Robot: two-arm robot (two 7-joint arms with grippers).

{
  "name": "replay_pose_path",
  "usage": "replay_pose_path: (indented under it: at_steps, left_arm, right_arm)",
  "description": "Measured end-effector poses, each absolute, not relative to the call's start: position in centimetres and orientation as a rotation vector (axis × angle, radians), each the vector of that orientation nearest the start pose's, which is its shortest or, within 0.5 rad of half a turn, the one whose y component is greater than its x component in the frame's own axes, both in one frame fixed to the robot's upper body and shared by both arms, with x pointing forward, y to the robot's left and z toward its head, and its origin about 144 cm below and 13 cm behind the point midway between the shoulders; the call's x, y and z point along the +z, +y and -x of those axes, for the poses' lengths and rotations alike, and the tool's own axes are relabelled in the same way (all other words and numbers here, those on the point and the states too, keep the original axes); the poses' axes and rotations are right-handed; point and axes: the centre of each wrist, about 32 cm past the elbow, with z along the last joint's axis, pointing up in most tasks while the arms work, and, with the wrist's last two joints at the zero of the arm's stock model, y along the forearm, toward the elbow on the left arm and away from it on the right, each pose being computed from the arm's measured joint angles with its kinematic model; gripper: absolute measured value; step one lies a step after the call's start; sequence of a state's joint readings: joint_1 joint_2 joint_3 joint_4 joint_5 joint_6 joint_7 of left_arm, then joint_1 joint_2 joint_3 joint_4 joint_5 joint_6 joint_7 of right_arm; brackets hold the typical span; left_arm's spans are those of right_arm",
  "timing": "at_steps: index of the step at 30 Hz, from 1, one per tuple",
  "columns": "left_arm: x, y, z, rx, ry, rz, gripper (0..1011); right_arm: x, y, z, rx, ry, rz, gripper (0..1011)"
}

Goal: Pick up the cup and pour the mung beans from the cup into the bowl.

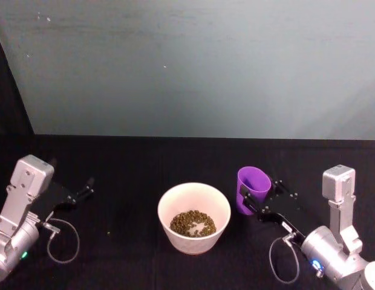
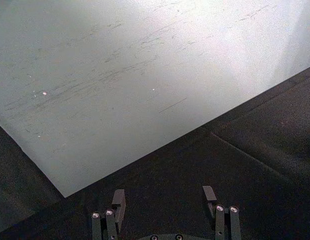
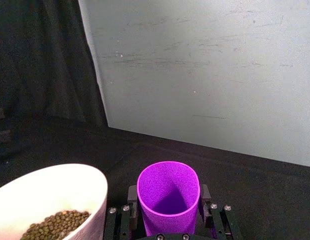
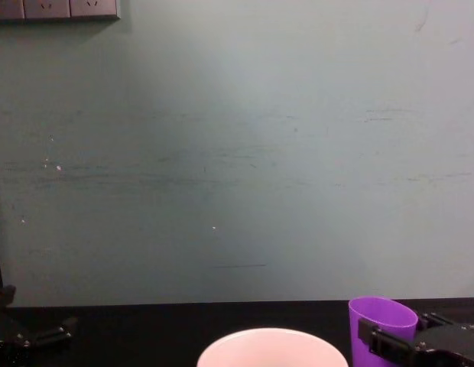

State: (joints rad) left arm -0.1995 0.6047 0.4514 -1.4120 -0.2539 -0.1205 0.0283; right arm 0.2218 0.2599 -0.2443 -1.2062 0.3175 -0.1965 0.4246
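Observation:
The purple cup stands upright just right of the bowl, and its inside looks empty in the right wrist view. My right gripper is shut on the cup, one finger on each side of its lower wall. The pale bowl sits at the table's middle and holds a heap of mung beans. In the chest view the cup rises beside the bowl's rim. My left gripper is parked far left, open and empty, its fingers spread over the black table.
The table is covered in black cloth, with a grey-green wall panel close behind it. One stray bean lies left of the bowl. Loose cables hang by both wrists.

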Motion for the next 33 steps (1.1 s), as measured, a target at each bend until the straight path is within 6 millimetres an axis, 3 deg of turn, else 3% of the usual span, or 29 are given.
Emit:
replay_pose_path:
  at_steps: [21, 29, 33]
  left_arm:
    - [113.98, 30.96, -48.86, 1.248, -0.285, -0.304, 1000]
    - [113.98, 30.97, -48.86, 1.248, -0.285, -0.304, 1000]
    - [113.98, 30.97, -48.86, 1.248, -0.285, -0.304, 1000]
  right_arm:
    - [109.98, -26.48, -50.40, -1.017, 0.012, -0.017, 724]
    - [109.98, -26.44, -50.43, -1.017, 0.012, -0.016, 948]
    - [109.98, -26.43, -50.44, -1.017, 0.012, -0.016, 1002]
